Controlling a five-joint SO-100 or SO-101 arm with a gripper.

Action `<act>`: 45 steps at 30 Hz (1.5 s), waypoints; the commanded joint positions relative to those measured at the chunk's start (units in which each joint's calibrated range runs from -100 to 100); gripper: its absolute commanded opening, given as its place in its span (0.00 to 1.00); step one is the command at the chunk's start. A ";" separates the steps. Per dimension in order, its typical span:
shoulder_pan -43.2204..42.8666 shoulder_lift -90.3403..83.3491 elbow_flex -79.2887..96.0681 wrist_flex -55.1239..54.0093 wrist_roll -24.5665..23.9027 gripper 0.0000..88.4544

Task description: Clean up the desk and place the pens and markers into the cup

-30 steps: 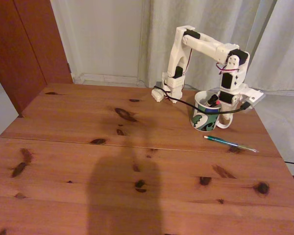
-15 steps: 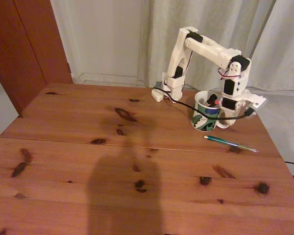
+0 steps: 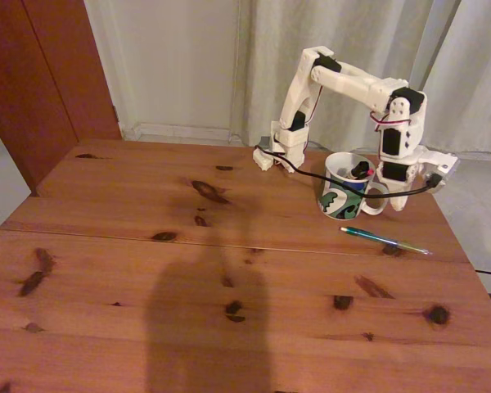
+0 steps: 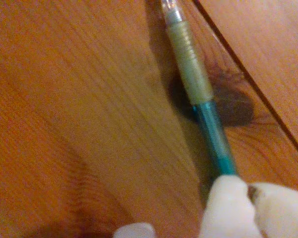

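Broad bare desk (image 3: 147, 270) fronts the cup (image 3: 344, 195); teal pen (image 3: 385, 240) nears its right edge, tool (image 3: 398, 203) spread unclear

A slim teal-green pen (image 4: 204, 104) lies on the reddish-brown wooden counter (image 4: 79, 109), across a dark knot (image 4: 236, 106), beside a seam (image 4: 253, 84).

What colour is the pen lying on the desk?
Teal pen with an olive-green grip, clearest in the wrist view.
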 commanded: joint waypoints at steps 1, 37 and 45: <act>-1.65 0.46 -3.27 -0.41 0.58 0.01; 6.39 5.67 -4.80 0.62 9.22 0.01; 7.92 8.24 -3.99 -0.75 9.22 0.01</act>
